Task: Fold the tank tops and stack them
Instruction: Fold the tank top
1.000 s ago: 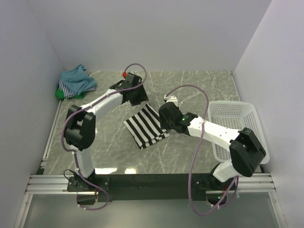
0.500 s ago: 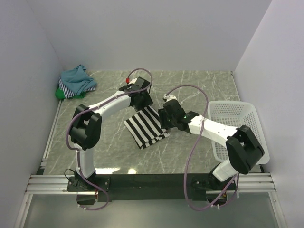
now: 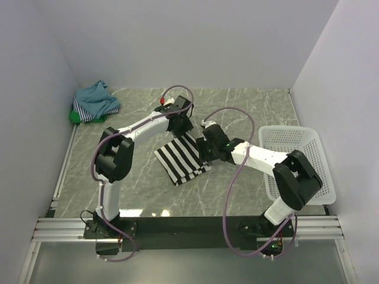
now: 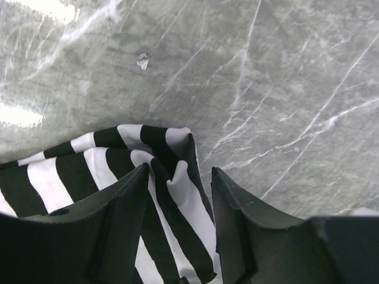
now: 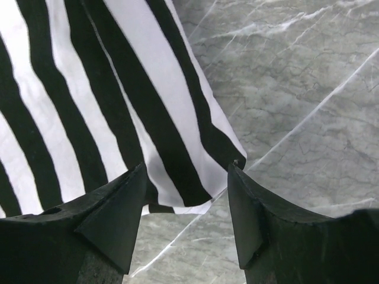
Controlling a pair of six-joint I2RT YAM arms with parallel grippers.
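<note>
The black-and-white striped tank top (image 3: pixel 182 157) lies folded on the marble table, in the middle. My left gripper (image 3: pixel 183 130) is open over its far corner. In the left wrist view a raised fold of the striped cloth (image 4: pixel 180 195) sits between the open fingers (image 4: pixel 127 201) of that gripper (image 4: pixel 177 174). My right gripper (image 3: pixel 203 152) is open at the top's right edge. In the right wrist view that gripper (image 5: pixel 188 168) straddles the corner of the striped cloth (image 5: pixel 136 112). The teal-blue top (image 3: pixel 95 97), with blue-white striped and green cloth under it, lies heaped at the back left.
A white lattice basket (image 3: pixel 296 160) stands at the right edge of the table. Grey walls close in the left, back and right sides. Both arms' purple cables loop above the table. A small pale speck (image 4: pixel 143 60) lies on the marble.
My left gripper has moved down toward the striped top's far corner. My right gripper has moved down to the top's right edge.
</note>
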